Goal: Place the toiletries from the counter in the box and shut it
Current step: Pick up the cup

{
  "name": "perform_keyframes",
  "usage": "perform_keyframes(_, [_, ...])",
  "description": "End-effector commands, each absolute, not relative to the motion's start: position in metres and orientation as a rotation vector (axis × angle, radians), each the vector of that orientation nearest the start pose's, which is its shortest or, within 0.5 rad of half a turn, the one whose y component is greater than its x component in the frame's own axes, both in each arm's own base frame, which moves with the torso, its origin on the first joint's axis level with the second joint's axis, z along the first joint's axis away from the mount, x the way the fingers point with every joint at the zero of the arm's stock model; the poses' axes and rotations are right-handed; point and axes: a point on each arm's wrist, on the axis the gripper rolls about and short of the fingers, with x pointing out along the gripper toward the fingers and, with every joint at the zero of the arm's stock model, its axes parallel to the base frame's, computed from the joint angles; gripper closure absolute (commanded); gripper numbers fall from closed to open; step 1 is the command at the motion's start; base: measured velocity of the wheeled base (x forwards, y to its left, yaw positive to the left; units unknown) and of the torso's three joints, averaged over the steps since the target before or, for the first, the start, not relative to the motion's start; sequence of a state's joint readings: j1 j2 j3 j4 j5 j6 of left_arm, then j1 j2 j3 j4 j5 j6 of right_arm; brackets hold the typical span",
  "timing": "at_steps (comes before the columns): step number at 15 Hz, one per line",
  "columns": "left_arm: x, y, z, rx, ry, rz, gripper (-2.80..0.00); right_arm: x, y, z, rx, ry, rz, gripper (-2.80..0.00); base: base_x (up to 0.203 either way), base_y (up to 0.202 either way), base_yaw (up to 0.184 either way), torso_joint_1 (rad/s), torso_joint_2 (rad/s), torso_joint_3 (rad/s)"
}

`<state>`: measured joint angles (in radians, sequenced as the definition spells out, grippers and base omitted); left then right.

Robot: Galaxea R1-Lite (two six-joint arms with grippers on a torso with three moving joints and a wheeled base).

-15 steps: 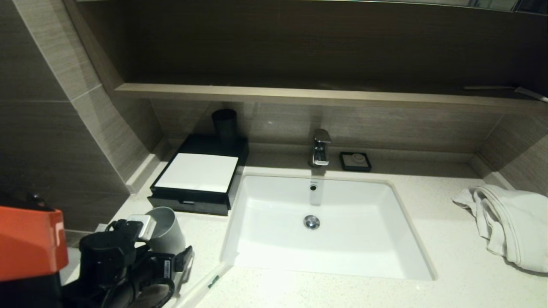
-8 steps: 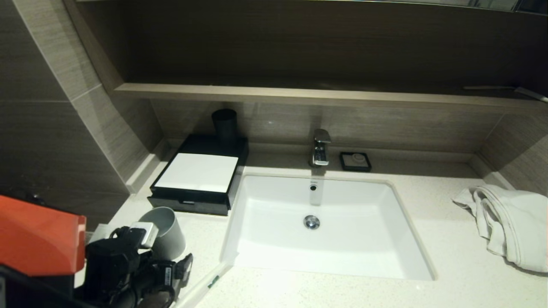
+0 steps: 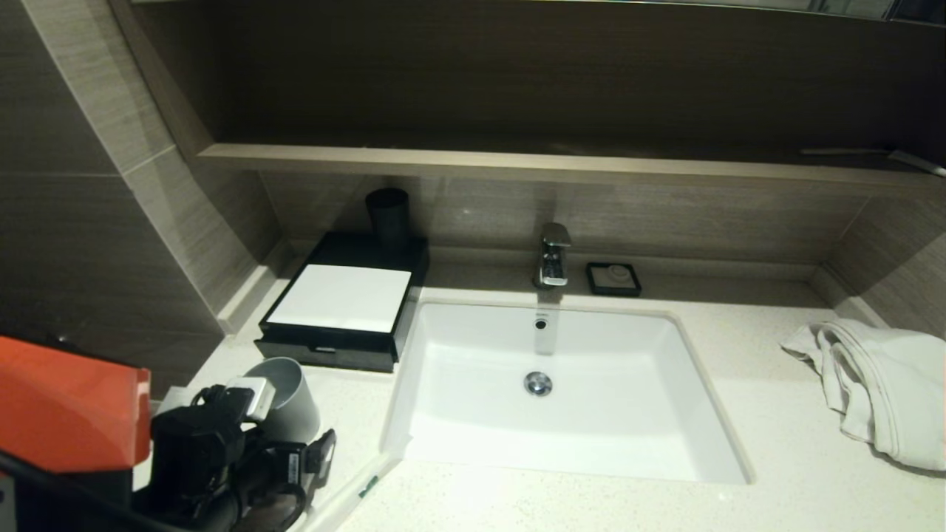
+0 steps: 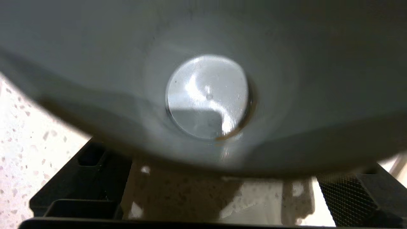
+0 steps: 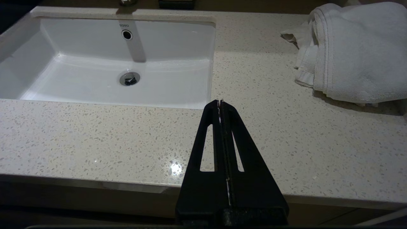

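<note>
Left gripper (image 3: 295,473) hides most counter toiletries — one sachet (image 3: 355,491) shows.

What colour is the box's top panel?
White, set in the black box; the top panel shows best in the head view.

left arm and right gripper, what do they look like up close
The left arm has an orange shell, then a black wrist wrapped in black cables, with a small white block on top. The right gripper is matte black: two long tapered fingers, each with a slot cut through.
</note>
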<state>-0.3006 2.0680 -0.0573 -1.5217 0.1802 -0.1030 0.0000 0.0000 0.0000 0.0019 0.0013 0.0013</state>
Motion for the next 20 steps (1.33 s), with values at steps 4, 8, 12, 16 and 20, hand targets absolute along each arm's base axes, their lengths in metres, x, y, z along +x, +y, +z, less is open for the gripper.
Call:
perform_keyframes(4, [0.223, -0.065, 0.033, -0.003, 0.43, -0.093, -2.8, -0.023, 0.0, 0.075, 0.002, 0.002, 0.002, 0.0, 0.0, 0.0, 0.0, 0.0, 0.0, 0.0])
perform_keyframes(8, [0.227, -0.066, 0.035, -0.008, 0.414, -0.095, -2.8, -0.023, 0.0, 0.075, 0.002, 0.002, 0.002, 0.0, 0.0, 0.0, 0.0, 0.0, 0.0, 0.0])
perform_keyframes(12, [0.23, -0.067, 0.035, -0.011, 0.406, -0.096, -2.8, -0.023, 0.0, 0.075, 0.002, 0.002, 0.002, 0.0, 0.0, 0.0, 0.0, 0.0, 0.0, 0.0])
perform_keyframes(16, [0.233, -0.068, 0.035, -0.013, 0.397, -0.095, -2.8, -0.023, 0.0, 0.075, 0.002, 0.002, 0.002, 0.0, 0.0, 0.0, 0.0, 0.0, 0.0, 0.0])
perform_keyframes(20, [0.236, -0.069, 0.036, -0.011, 0.385, -0.095, -2.8, -0.023, 0.0, 0.075, 0.002, 0.002, 0.0, 0.0, 0.0, 0.0, 0.0, 0.0, 0.0, 0.0])
